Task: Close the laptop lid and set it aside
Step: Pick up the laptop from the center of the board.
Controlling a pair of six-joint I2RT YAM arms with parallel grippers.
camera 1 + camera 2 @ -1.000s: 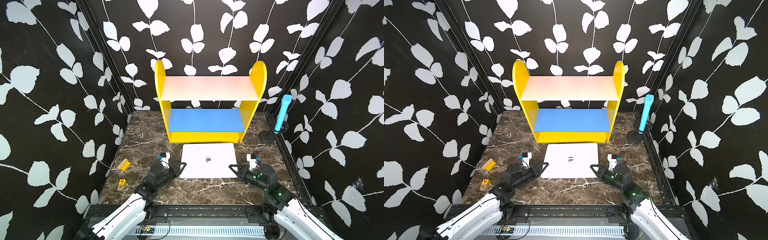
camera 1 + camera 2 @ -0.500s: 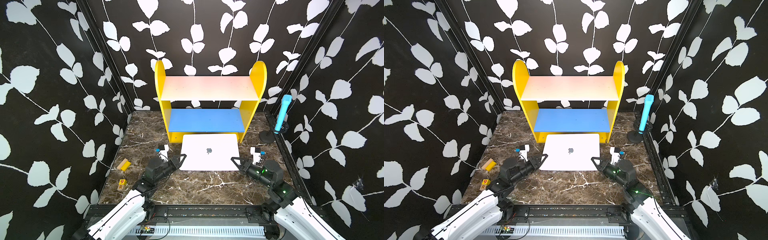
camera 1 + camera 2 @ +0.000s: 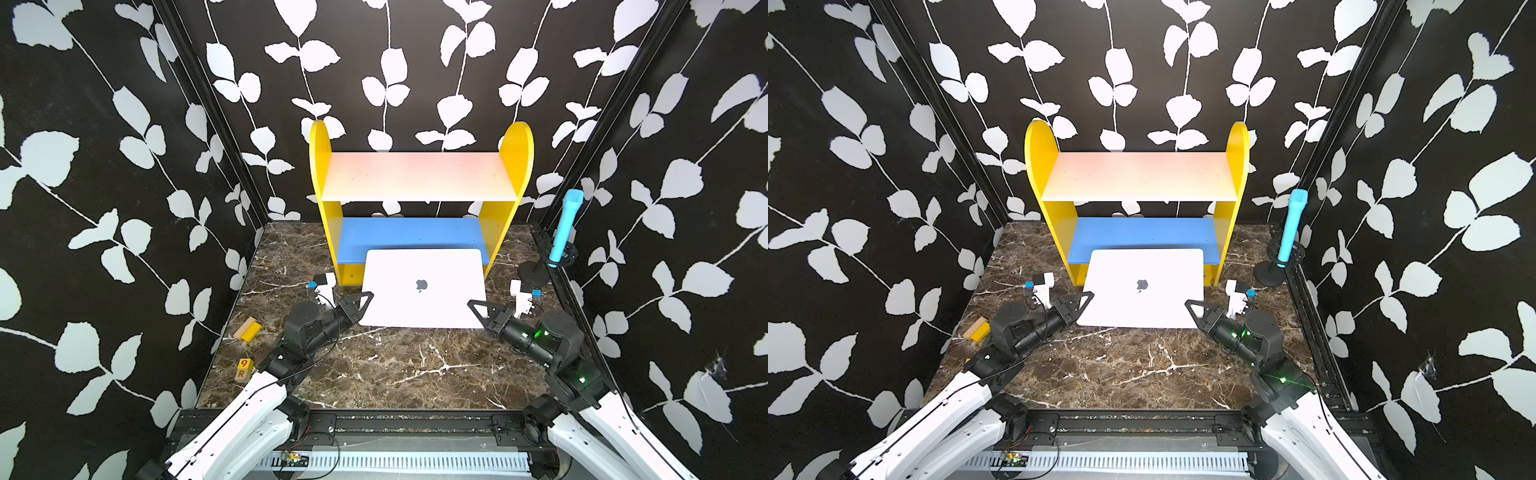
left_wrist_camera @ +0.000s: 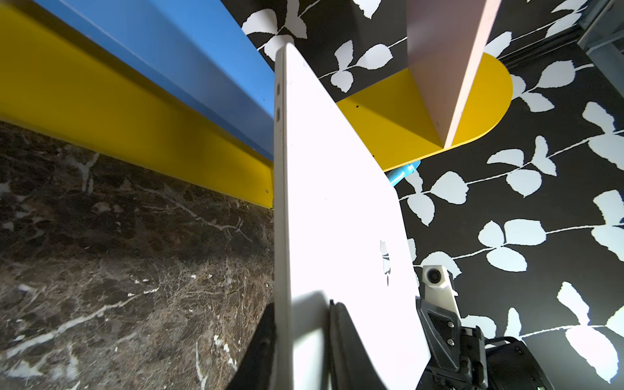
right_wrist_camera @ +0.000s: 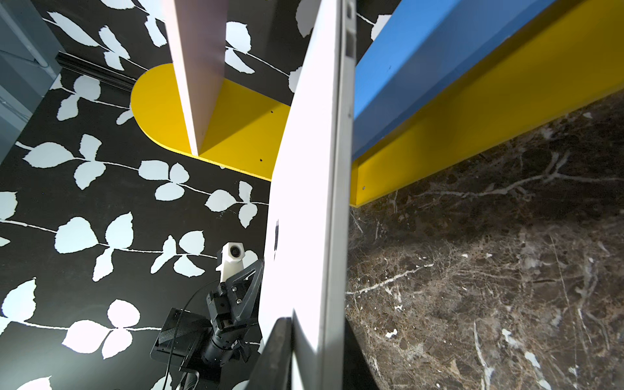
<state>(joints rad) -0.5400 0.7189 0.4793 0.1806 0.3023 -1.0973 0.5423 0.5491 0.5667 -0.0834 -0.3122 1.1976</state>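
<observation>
The laptop (image 3: 422, 291) is closed and shows in both top views, its silver-white laptop lid (image 3: 1142, 299) facing up with the dark apple logo at the centre. It is held off the marble, and its far edge overlaps the front of the blue shelf board (image 3: 409, 237). My left gripper (image 3: 360, 302) is shut on the laptop's near left corner. My right gripper (image 3: 478, 309) is shut on the near right corner. In the left wrist view the laptop (image 4: 337, 202) runs between the left gripper's (image 4: 300, 347) jaws. In the right wrist view the laptop (image 5: 304, 202) sits clamped in the right gripper (image 5: 317, 354).
A yellow shelf (image 3: 513, 166) with a pale pink top board (image 3: 419, 176) stands at the back. A blue microphone (image 3: 563, 228) stands on a black stand at the right wall. Two small wooden blocks (image 3: 248, 329) (image 3: 243, 369) lie on the marble table (image 3: 395, 365) at the left.
Both grippers have carried the closed laptop away from the table's front, up and toward the shelf. Its far edge now overlaps the blue board.
</observation>
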